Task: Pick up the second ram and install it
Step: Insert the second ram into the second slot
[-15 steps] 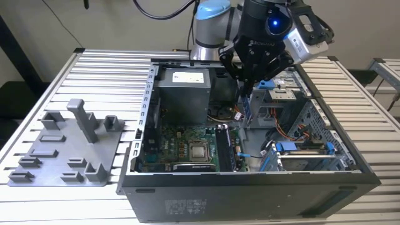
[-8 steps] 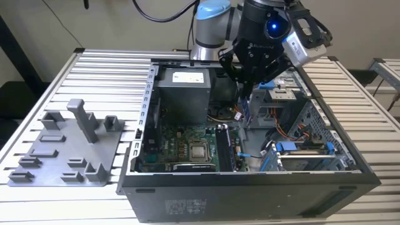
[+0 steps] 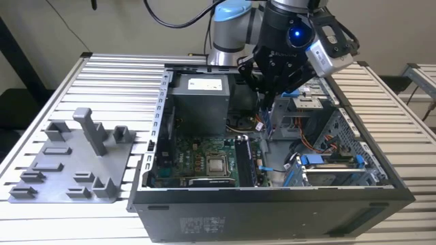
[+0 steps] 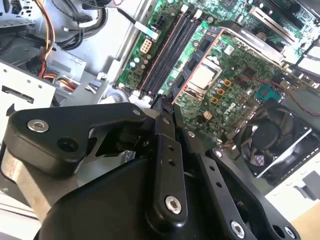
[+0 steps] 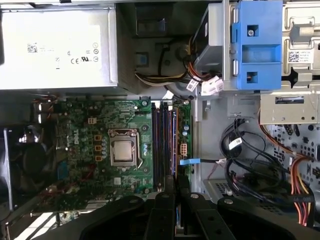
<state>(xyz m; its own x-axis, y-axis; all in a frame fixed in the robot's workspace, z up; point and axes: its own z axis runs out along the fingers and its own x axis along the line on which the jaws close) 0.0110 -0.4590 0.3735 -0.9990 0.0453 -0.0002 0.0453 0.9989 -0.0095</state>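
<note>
Gripper [image 5: 176, 190] hangs inside the open computer case [image 3: 272, 206], jaws drawn almost together just above the memory slots [image 5: 164, 145], right of the processor [image 5: 123, 151]. Whether the second ram is pinched between them I cannot tell. Likely light, stiff and fragile, it is best held by its long edges.

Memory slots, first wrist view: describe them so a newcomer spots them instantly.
Inside the open black computer case, find the green motherboard. Beside its square silver CPU socket run the memory slots: long, narrow, dark parallel channels, far longer than the small squat connectors around them.
</note>
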